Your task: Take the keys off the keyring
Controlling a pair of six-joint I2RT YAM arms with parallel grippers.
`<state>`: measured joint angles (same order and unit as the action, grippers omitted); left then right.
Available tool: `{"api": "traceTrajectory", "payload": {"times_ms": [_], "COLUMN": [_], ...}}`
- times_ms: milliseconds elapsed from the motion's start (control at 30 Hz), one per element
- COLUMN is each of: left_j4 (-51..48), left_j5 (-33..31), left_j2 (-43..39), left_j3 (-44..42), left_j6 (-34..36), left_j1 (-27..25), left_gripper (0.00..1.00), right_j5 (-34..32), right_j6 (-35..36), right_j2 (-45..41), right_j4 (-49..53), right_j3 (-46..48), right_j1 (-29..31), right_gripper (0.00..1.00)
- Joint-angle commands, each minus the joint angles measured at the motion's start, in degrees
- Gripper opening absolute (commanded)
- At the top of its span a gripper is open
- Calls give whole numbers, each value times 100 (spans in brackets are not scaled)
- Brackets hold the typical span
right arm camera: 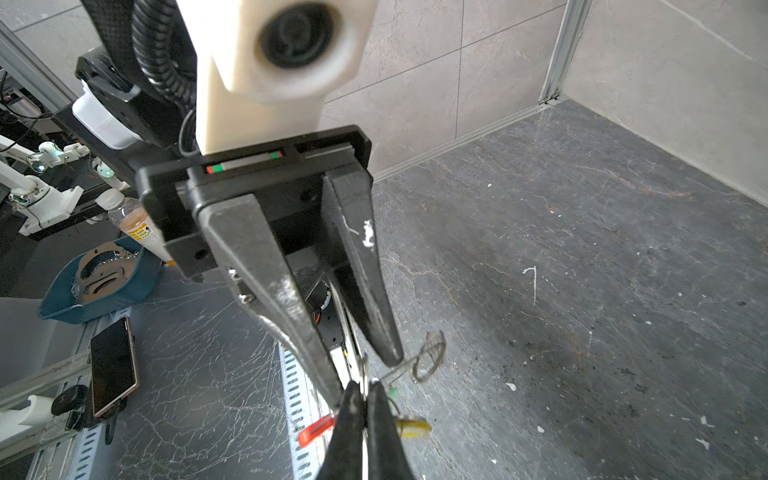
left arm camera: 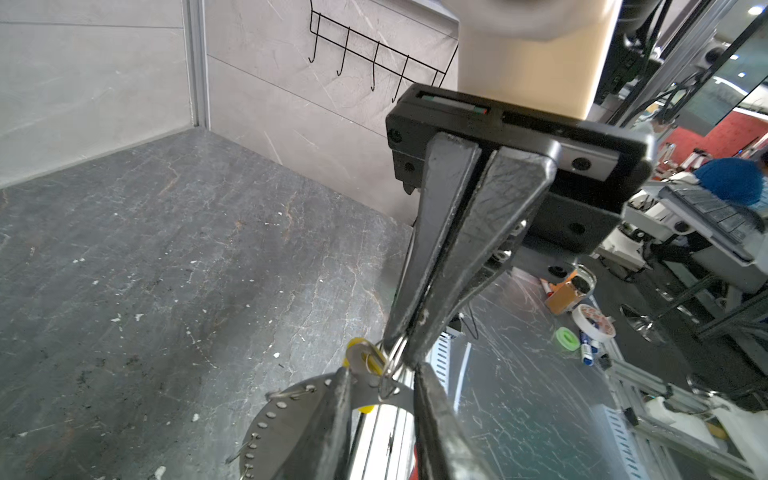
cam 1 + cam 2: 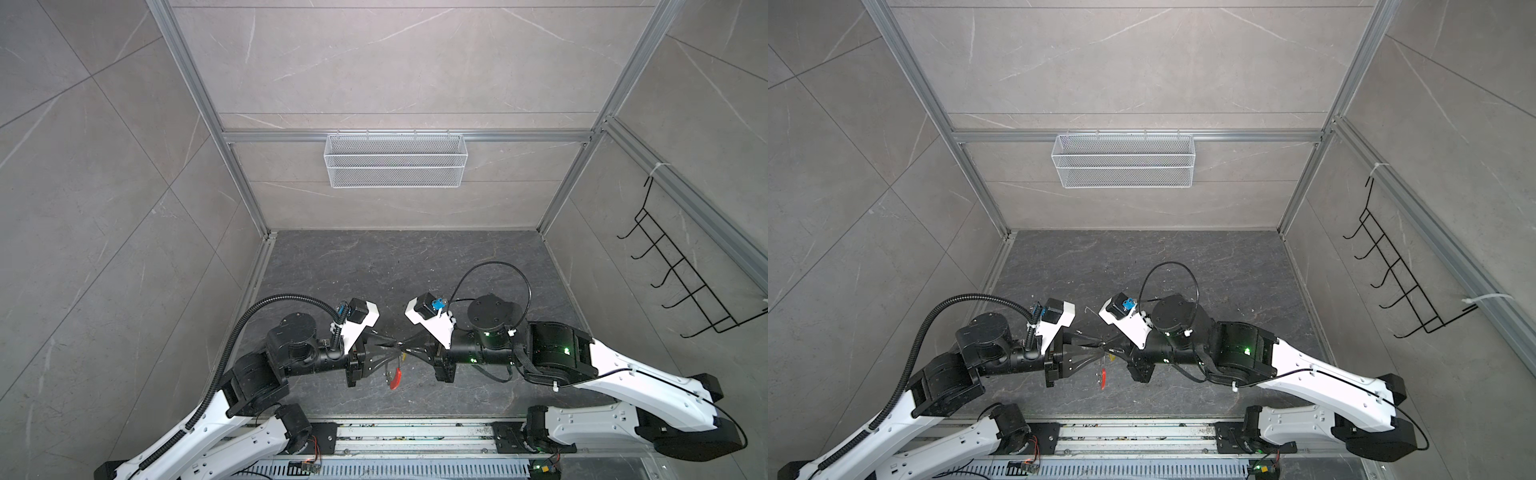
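Grey stone-look tiles walled a booth with a dark marbled tabletop (image 3: 374, 270). A white mesh basket (image 3: 395, 160) hung on the back wall, and a black wire hook rack (image 3: 681, 270) hung on the right wall. Near the front edge, in both top views, two black-and-white arms met tip to tip above the tabletop. The right gripper (image 2: 400, 353) was clenched on the thin wire of the keyring (image 3: 397, 376), which was held up off the surface between the two arms. Its red sleeve (image 3: 1101, 378) hung below the meeting fingertips. The left gripper (image 1: 368, 376) faced it with its jaws a little apart. The key with the yellow tag (image 2: 360, 360) sat between those jaws, just beside the right gripper's tips; whether they pinched it could not be told. In the right wrist view the yellow tag (image 1: 392, 392) showed just beside the closed tips, and a small blurred wire ring (image 1: 428, 357) stood close by.
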<state>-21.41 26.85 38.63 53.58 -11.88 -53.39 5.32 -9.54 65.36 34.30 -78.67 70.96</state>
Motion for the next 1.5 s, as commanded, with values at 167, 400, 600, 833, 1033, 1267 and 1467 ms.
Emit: {"api": "traceTrajectory", "payload": {"times_ms": [167,400,600,833,1033,1267,1467], "left_j4": [328,459,618,696,756,847,882], "left_j5": [229,147,182,411,704,1052,1257], "left_j2": [3,0,-211,-363,-365,-269,-217], "left_j3": [186,122,-29,-76,-72,-67,-56], "left_j6": [44,2,41,84,104,74,63], "left_j1": [-5,-5,-5,-5,-5,-5,-5], "left_gripper": [6,0,0,0,0,0,0], "right_j5": [18,83,10,18,158,815,1315], "right_j6": [-145,-163,-41,257,430,526,388], "right_j2": [-112,-127,-376,-886,-1024,-1379,-1333], "right_j4": [-166,-220,-336,-731,-868,-1571,-1777], "right_j3": [82,88,286,809,1123,1436,1457], "right_j1": [6,6,6,2,6,-2,-191], "right_gripper": [0,0,18,43,46,48,49]}}
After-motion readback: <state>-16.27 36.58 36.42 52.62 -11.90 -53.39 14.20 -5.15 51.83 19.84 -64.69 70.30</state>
